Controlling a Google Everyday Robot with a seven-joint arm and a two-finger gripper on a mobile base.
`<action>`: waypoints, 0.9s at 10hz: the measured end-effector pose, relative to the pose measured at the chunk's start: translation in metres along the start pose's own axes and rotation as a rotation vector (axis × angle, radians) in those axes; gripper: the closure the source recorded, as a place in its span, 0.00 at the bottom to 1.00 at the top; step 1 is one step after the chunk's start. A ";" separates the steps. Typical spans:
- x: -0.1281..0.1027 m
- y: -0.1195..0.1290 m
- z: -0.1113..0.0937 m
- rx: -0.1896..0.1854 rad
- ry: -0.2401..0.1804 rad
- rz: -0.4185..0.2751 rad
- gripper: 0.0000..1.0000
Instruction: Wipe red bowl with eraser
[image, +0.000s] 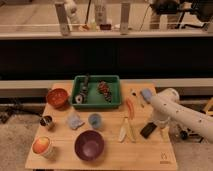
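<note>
The red bowl (57, 97) sits at the far left of the wooden table (107, 159), left of the green tray. The eraser (148, 130), a small black block, lies flat on the table at the right. My gripper (158, 123) hangs at the end of the white arm (175, 107), which reaches in from the right. It sits just above and to the right of the eraser, far from the red bowl. I cannot tell whether it touches the eraser.
A green tray (116, 102) holding food items stands at the back centre. A purple bowl (89, 145), a small blue cup (95, 120), a metal cup (47, 121), a fruit in a white dish (43, 146), a banana (126, 131), a carrot (130, 106) and a light blue pad (146, 94) lie around.
</note>
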 end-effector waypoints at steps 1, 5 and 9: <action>0.000 0.000 0.000 0.001 0.000 -0.003 0.20; 0.001 -0.002 -0.001 0.008 0.000 -0.010 0.20; 0.001 -0.003 0.000 0.012 -0.001 -0.019 0.20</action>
